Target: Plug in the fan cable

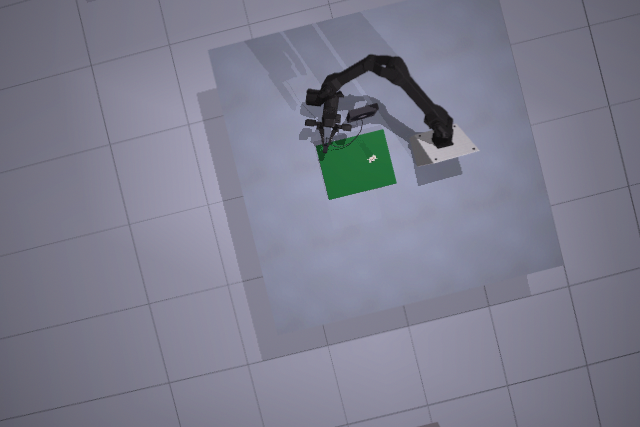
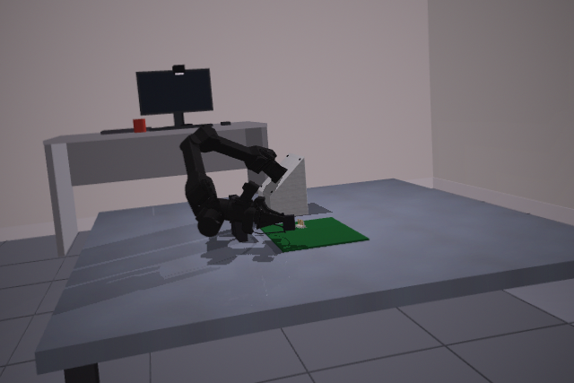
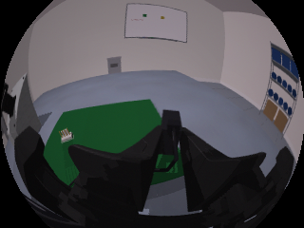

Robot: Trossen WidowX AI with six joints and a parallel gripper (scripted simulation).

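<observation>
A green board (image 1: 361,174) (image 2: 329,232) (image 3: 108,123) lies flat on the table. Its small white four-pin header (image 1: 372,158) (image 2: 300,226) (image 3: 65,137) stands bare on the board. My gripper (image 1: 324,147) (image 2: 290,222) (image 3: 170,131) is shut on the dark plug (image 3: 170,117) and holds it low over the board's corner, well away from the header. In the wrist view the header lies to the left of the fingers. The black fan (image 1: 362,112) sits on the table just behind the board. Its thin cable (image 1: 356,134) loops from the fan to the plug.
The arm's grey mounting wedge (image 1: 454,145) (image 2: 291,188) stands beside the board. A desk (image 2: 139,137) with a monitor (image 2: 174,90) and a red cup (image 2: 139,125) is behind the table, out of reach.
</observation>
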